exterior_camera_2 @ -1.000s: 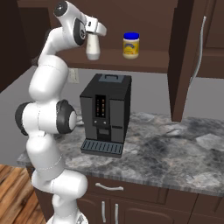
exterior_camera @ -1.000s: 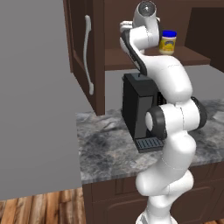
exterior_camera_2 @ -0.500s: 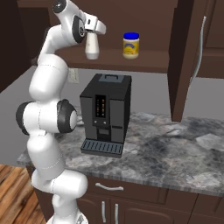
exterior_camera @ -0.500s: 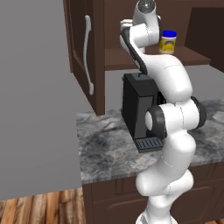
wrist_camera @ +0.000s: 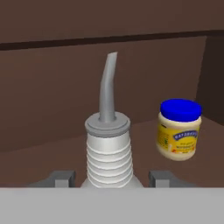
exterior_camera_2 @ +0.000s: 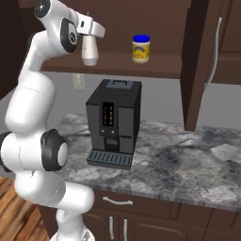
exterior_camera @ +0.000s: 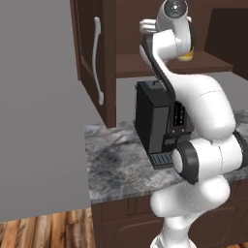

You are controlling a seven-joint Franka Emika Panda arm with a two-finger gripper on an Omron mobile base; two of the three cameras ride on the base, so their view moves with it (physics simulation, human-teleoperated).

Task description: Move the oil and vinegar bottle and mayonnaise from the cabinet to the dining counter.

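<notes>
Off-white oil and vinegar bottle (exterior_camera_2: 89,51) gripped just above the cabinet (exterior_camera_2: 202,56) shelf.
Compared with a second ago, I see the gripper (wrist_camera: 109,178), then spread wide, now closed on the bottle's ribbed neck, a finger (wrist_camera: 162,177) on each side; the bottle is still upright but has moved with the gripper. One bottle and one mayonnaise (wrist_camera: 179,129) jar are inside the open cabinet, the jar at about 3 o'clock from the bottle in my hand view, well apart. One black coffee machine (exterior_camera_2: 113,123) stands on the marbled counter (exterior_camera_2: 188,162) below.
</notes>
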